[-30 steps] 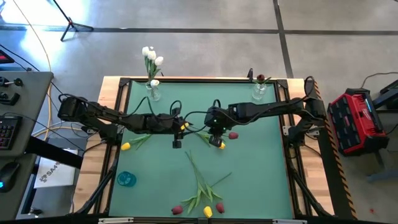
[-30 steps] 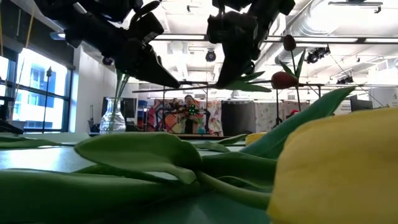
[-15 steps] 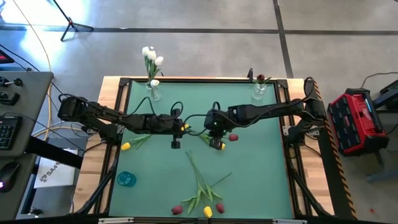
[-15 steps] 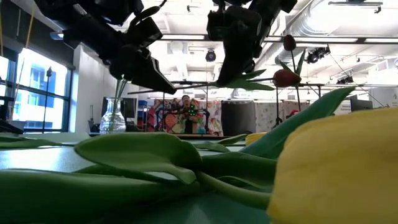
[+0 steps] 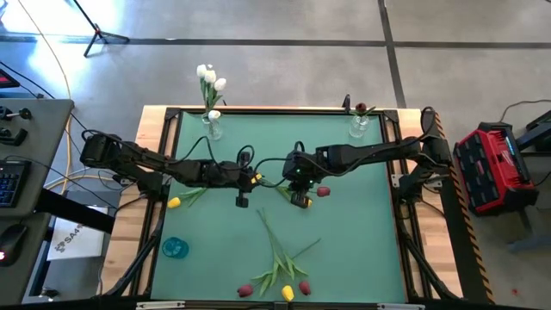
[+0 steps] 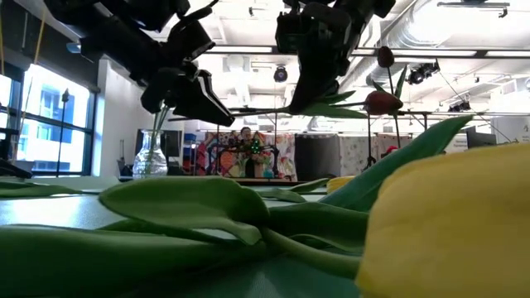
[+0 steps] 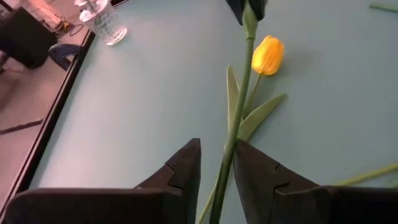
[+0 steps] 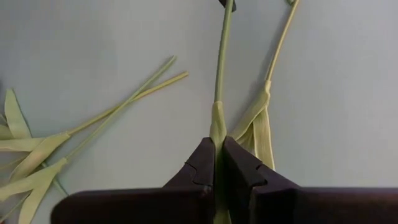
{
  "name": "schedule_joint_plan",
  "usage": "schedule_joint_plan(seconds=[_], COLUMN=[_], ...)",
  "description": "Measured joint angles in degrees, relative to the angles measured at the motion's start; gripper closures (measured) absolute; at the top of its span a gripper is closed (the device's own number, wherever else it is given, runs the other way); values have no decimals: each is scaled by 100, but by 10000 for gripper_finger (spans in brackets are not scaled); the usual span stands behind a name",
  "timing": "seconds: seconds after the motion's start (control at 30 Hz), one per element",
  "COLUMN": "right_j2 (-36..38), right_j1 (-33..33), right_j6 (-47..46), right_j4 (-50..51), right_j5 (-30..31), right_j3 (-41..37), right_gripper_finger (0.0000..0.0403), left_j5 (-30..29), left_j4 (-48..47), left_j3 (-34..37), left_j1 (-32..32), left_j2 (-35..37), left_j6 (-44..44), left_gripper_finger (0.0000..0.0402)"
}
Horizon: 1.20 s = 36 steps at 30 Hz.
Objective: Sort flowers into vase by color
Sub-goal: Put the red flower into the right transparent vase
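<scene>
— What's the step here?

— A handover over the middle of the table (image 5: 362, 232). The right gripper (image 8: 218, 140) has its fingers clamped shut on the stem of a red tulip (image 6: 379, 105), holding it clear of the mat, stem level. The left gripper (image 7: 217, 143) meets it from the other side, its fingers parted and straddling the same stem further along.

— Has the left got hold of it?

— From where I stand, not quite. There looks to be a sliver of daylight beside the stem, so I'd call it around the stem rather than pinching it, though the angle is poor.

— And the yellow tulip (image 7: 267, 55)?

— It lies on the mat just below the pair and is not in play. More tulips wait near the front edge.

— What comes next?

— I'd say the left must close firmly before the right lets go, or the tulip drops. Then the stem end has to be steered upright into the back-right vase (image 5: 359, 127), which already holds a red tulip. The neck is narrow, so aim matters.
</scene>
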<state>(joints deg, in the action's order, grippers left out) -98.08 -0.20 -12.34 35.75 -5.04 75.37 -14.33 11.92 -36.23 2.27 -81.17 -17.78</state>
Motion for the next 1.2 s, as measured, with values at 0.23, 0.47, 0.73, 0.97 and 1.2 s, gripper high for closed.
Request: schedule_joint_plan(seconds=[0.23, 0.47, 0.73, 0.97, 1.2], right_j2=[2, 204, 1333, 1978, 2256], right_j1=[-1, 1, 438, 993, 1380], right_j6=[66, -150, -564, -941, -1084], right_j4=[-73, -126, -543, -1256, -3216], right_j5=[-3, 19, 2221, 3377, 3134], right_j3=[0, 0, 0, -696, -2172], right_gripper_finger=[385, 304, 252, 252, 252], left_j5=[239, 306, -794, -1503, -1379], left_j4=[-83, -74, 109, 1922, 4115], left_j3=[0, 0, 2, 643, 1616], left_j1=[-3, 1, -79, -127, -182], left_j2=[0, 2, 2, 11, 9], left_j6=[118, 308, 1382, 2013, 2386], left_gripper_finger=[390, 399, 401, 401, 401])
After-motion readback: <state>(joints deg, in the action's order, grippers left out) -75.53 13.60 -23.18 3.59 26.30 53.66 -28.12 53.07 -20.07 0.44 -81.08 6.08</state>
